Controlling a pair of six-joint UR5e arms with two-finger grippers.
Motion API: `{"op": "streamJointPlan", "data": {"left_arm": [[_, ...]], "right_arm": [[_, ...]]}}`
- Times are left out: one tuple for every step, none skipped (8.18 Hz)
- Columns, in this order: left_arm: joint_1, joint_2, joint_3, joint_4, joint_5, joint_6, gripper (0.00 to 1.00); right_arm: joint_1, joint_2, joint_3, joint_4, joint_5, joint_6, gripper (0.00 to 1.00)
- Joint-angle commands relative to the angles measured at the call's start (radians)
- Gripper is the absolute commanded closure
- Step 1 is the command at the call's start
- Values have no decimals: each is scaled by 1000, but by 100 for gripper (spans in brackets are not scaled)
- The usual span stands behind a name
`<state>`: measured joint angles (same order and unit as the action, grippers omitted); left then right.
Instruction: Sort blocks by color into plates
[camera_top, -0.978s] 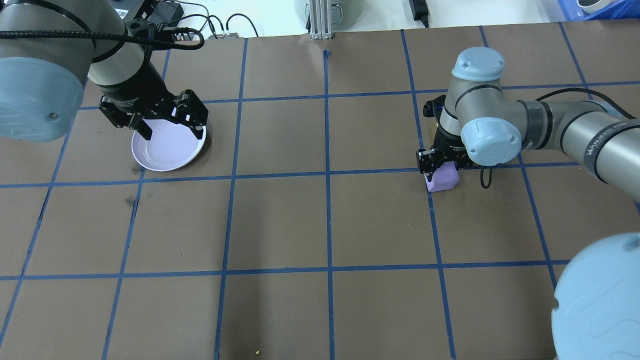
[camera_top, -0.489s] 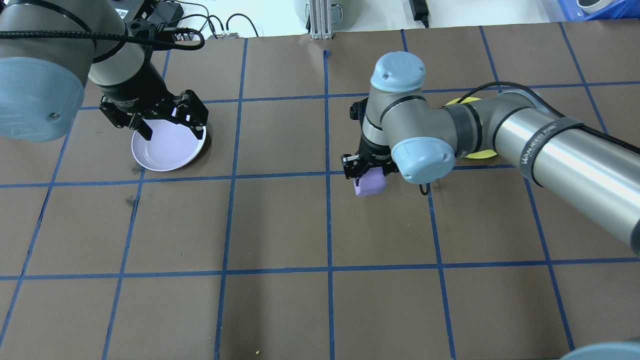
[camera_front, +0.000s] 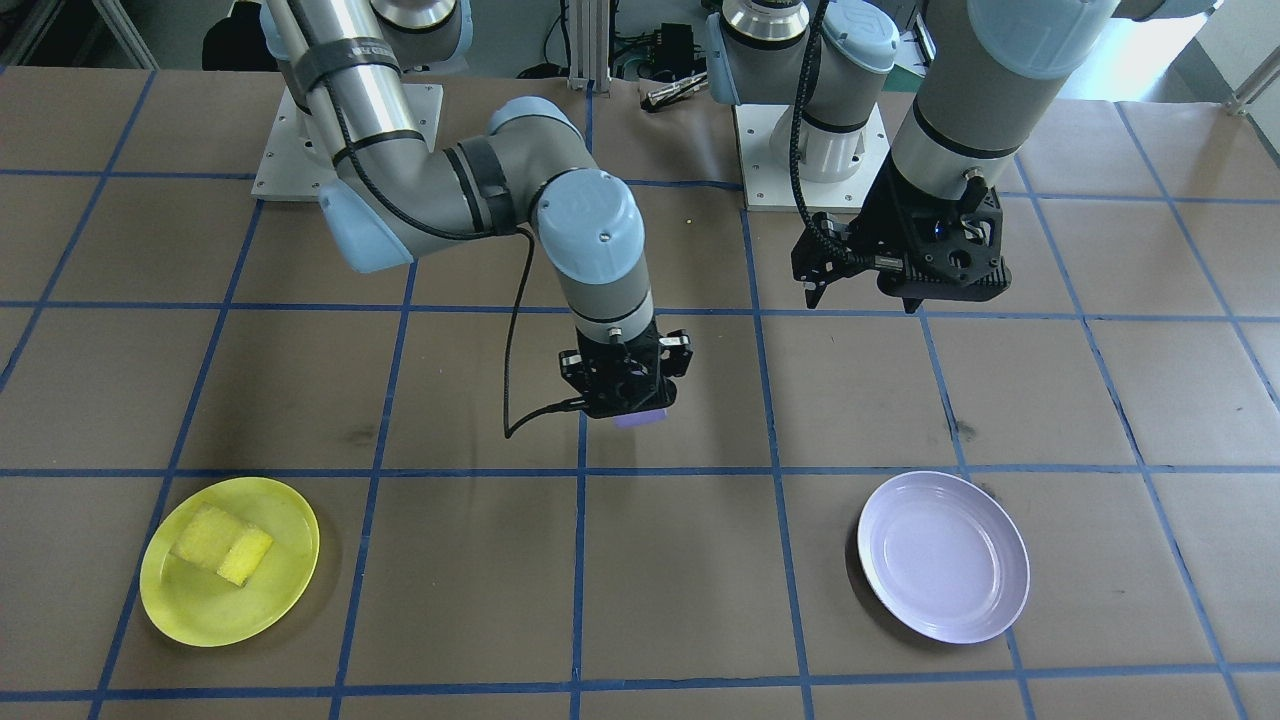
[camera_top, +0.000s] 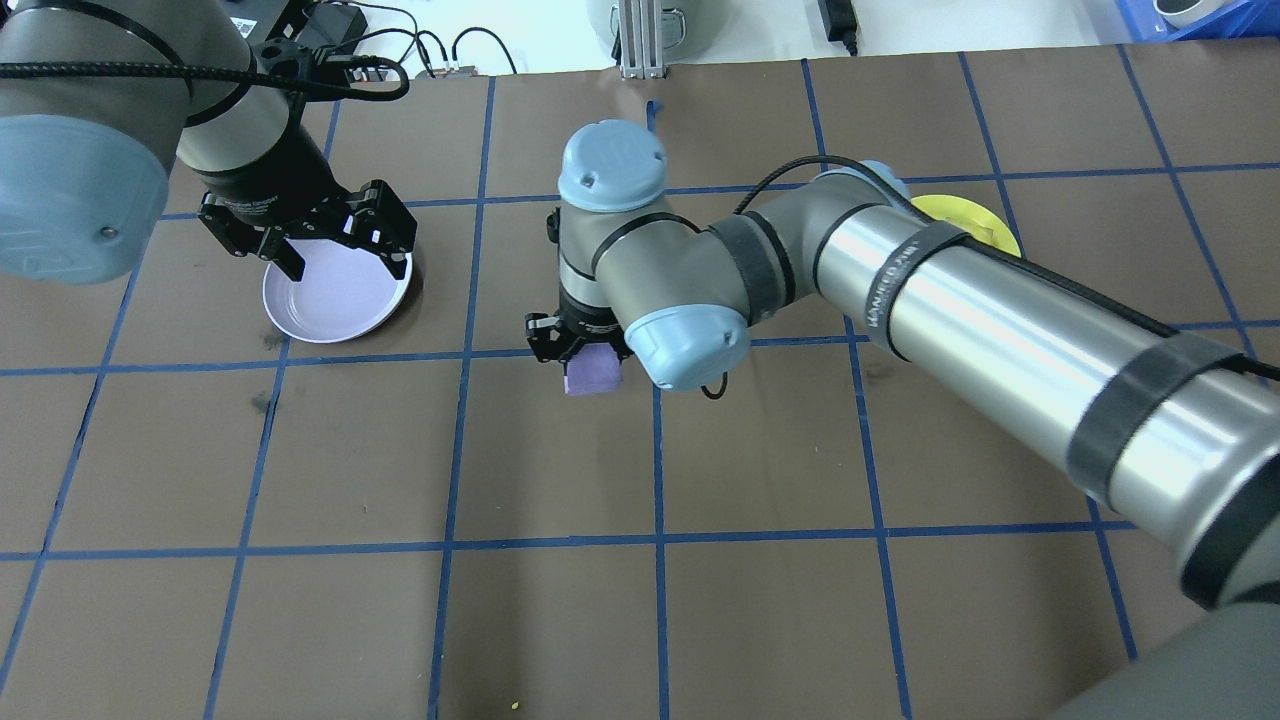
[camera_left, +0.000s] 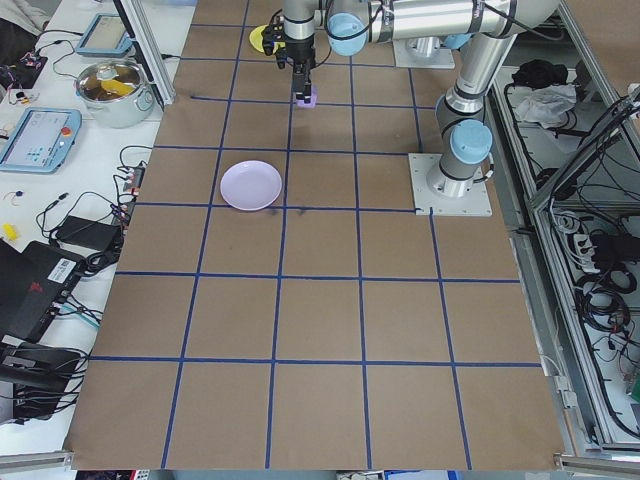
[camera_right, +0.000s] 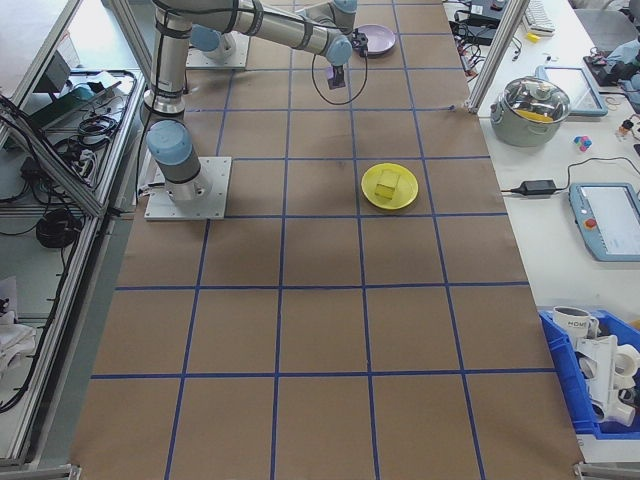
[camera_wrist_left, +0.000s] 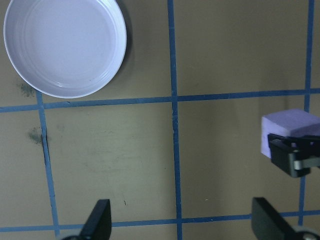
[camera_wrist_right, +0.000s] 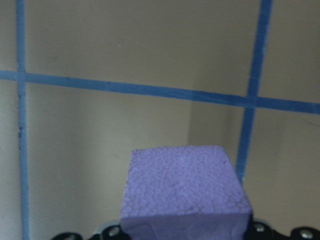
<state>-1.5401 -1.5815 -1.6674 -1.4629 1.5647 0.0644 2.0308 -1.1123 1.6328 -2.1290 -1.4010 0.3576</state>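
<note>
- Near the middle of the table, above the brown paper with its blue tape grid, we see the right gripper (camera_top: 585, 358) pinching the lavender block (camera_top: 594, 373) between its fingers, the block held clear of the surface.
- From the right wrist camera, we see the lavender block (camera_wrist_right: 185, 187) filling the lower middle of the view, with a crossing of tape lines beneath it.
- On the robot's left side we find the lavender plate (camera_front: 943, 556) lying flat with nothing in it, well apart from the carried block.
- Above the far edge of that plate in the overhead view, we see the left gripper (camera_top: 325, 238) hovering with its fingers spread wide and nothing between them.
- Through the left wrist camera we see the lavender plate (camera_wrist_left: 65, 46) at upper left and the carried block (camera_wrist_left: 290, 131) at the right edge.
- On the robot's right side we see the yellow plate (camera_front: 229, 560), and in it the yellow block (camera_front: 222, 544) lies, a little off centre.
</note>
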Motion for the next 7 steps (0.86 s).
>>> {"op": "streamJointPlan", "data": {"left_arm": [[0,0,0,-1,0,0,0],[0,0,-2,-1,-2,0,0],[0,0,0,-1,-2,0,0],[0,0,0,-1,-2,-2,0],[0,0,0,-1,-2,0,0],[0,0,0,-1,-2,-2,0],[0,0,2,-1,0,-2,0]], "right_arm": [[89,126,-102,-12,-45,64,67],[89,115,-82,-12,-47,64,67],[89,112,-71,-14,-47,58,64],[88,112,-73,-14,-47,60,2],[88,106,-71,-6,-47,61,0],[80,100,-71,0,-47,60,0],[63,82,-70,30,-49,46,0]]}}
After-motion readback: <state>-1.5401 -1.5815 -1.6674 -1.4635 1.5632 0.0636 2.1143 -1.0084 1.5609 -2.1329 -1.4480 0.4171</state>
